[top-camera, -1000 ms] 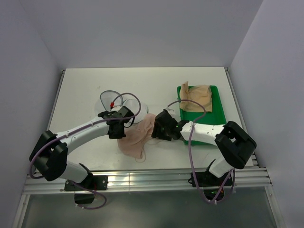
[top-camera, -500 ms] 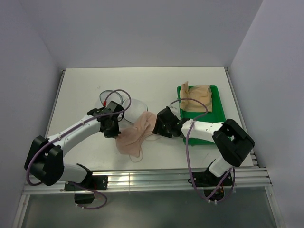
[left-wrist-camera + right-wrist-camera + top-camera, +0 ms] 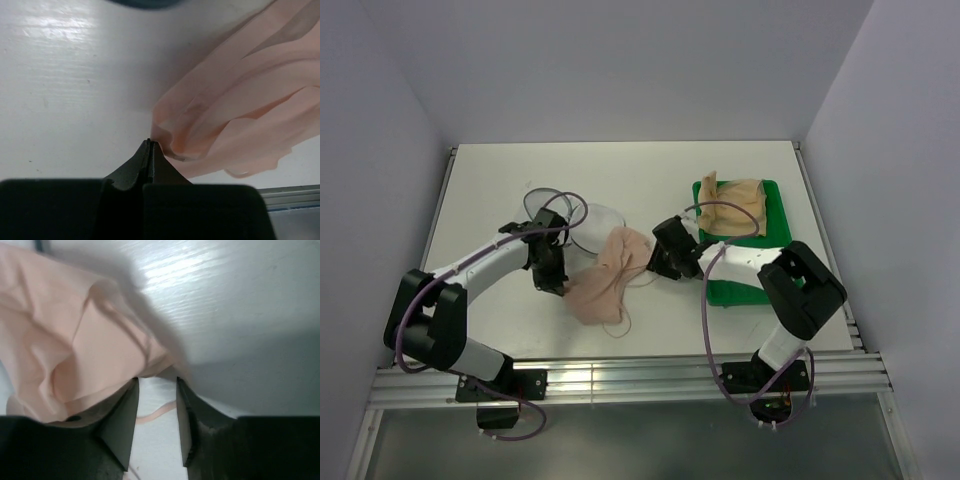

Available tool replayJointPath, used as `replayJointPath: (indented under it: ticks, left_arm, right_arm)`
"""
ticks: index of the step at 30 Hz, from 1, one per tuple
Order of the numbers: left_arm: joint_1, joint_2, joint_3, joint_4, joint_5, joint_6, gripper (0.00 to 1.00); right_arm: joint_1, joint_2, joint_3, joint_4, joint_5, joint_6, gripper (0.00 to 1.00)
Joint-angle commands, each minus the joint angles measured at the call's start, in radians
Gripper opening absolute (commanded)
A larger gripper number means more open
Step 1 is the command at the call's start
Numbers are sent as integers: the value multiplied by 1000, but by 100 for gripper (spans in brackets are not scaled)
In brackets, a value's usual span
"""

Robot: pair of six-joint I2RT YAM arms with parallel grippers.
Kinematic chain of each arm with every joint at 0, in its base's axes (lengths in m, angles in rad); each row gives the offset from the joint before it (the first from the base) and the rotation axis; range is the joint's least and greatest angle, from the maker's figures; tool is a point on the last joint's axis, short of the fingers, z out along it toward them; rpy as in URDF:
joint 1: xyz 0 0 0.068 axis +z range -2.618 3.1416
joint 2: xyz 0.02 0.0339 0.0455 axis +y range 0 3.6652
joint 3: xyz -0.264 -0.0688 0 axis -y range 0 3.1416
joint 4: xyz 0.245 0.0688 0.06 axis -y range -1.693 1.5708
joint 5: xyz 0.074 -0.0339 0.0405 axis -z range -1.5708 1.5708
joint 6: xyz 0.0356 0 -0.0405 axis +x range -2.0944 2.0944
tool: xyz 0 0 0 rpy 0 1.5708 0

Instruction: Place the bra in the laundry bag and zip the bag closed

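Your left claw (image 3: 150, 144) is sitting pressed together, the bra (image 3: 240, 112) touching its tip. Your right claw (image 3: 157, 384) is hovering spread, the bra just ahead.

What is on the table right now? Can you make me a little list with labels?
bra: pink, crumpled on the table between both grippers
laundry bag: white mesh, just behind the bra, partly hidden by the left arm
left gripper: shut, tips at the bra's edge
right gripper: open, bra's edge at its tips
green tray: on the right, holding a tan garment
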Motion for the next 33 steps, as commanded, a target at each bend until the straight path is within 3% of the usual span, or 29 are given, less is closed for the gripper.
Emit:
replayJointPath:
  ticks: [1, 4, 5, 13, 15, 16, 18, 19, 20, 22, 23, 24, 29, 33]
  left_arm:
    - [75, 21, 20, 23, 80, 74, 0]
    - [120, 33, 38, 18, 81, 91, 0]
    - [129, 34, 41, 17, 83, 94, 0]
    - [186, 47, 36, 26, 107, 102, 0]
    - [186, 16, 50, 17, 74, 93, 0]
    - [186, 1, 58, 6, 61, 88, 0]
    - [186, -24, 88, -12, 48, 85, 1]
    - [186, -31, 98, -28, 38, 82, 7]
    - [186, -48, 114, -34, 29, 79, 22]
    - [186, -67, 128, -45, 6, 67, 36]
    - [186, -91, 142, -54, -3, 64, 58]
    - [187, -99, 151, -58, -9, 62, 67]
    - [186, -153, 200, -86, 17, 61, 70]
    - [180, -150, 176, -62, 61, 76, 65]
  right_arm:
    - [-34, 12, 29, 20, 29, -10, 41]
    - [-59, 15, 21, 20, 35, -20, 8]
    - [-63, 14, 18, 21, 34, -24, 3]
    - [-77, -67, 1, -13, 45, -59, 0]
    - [-74, -109, 15, -36, 40, -74, 8]
    - [-74, -144, 35, -45, 31, -80, 22]
    - [-72, -166, 65, -82, 18, -97, 41]
    - [-71, -182, 81, -97, 17, -100, 50]
    - [-69, -187, 102, -106, 9, -100, 51]
    - [-66, -192, 113, -105, -12, -86, 52]
    - [-57, -190, 119, -93, -34, -67, 52]
    - [-50, -184, 122, -89, -43, -54, 52]
    - [18, -132, 116, -4, -69, 53, 49]
    - [91, -98, 104, 70, -69, 157, 48]
